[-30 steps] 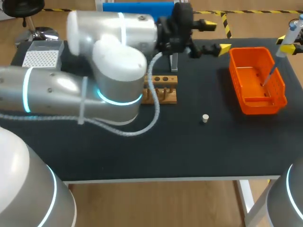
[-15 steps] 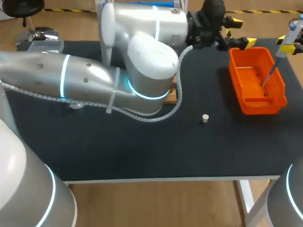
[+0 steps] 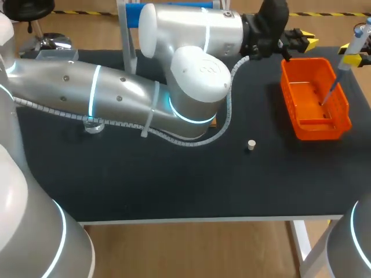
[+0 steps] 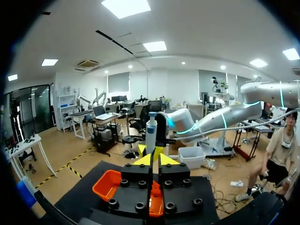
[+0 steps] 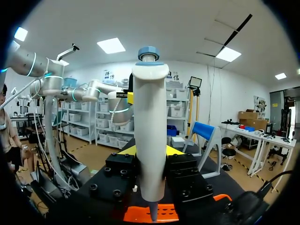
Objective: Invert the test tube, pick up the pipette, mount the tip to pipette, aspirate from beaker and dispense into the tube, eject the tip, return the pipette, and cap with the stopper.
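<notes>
My right pincer [image 5: 150,151] grips the pipette [image 5: 149,117] upright, point down over the orange bin [image 3: 316,130]. My left pincer [image 3: 302,40], clenched and empty, hangs at the bin's eleven o'clock, and the stopper [image 3: 251,145] lies on the surface at its eight.

Bin [image 3: 316,98]: on table [image 3: 174,185], R side, far half.
Stopper [image 3: 251,145]: on table, L of bin, nearer.
L gripper [image 3: 298,41]: by bin's far-L corner.
Pipette [image 3: 359,35]: in R gripper [image 3: 355,58], lower end over bin.
</notes>
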Robot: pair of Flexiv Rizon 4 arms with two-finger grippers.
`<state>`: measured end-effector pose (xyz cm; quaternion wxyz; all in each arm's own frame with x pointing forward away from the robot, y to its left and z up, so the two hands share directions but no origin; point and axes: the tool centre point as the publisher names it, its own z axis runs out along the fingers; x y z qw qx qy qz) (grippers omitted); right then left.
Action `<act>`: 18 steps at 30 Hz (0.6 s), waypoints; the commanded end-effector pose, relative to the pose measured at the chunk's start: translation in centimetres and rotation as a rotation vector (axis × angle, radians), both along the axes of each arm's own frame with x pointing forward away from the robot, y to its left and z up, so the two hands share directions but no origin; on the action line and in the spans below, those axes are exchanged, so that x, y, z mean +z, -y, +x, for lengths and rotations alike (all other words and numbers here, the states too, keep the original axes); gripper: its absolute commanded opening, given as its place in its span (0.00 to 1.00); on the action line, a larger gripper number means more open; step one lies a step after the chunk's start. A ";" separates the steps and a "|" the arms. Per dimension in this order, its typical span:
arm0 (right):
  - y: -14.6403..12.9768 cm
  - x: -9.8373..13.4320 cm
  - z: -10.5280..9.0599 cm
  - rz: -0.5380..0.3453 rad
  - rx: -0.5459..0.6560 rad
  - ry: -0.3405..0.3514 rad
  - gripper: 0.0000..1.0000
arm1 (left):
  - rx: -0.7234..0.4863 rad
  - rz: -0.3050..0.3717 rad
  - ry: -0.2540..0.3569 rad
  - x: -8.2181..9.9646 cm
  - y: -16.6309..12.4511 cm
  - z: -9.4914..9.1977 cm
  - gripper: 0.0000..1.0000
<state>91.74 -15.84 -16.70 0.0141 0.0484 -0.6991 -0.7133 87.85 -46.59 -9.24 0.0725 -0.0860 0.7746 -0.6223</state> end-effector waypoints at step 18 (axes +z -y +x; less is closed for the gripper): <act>0.0 0.0 0.0 -0.002 0.001 0.000 0.00 | -0.039 -0.067 0.027 0.1 4.8 0.5 0.00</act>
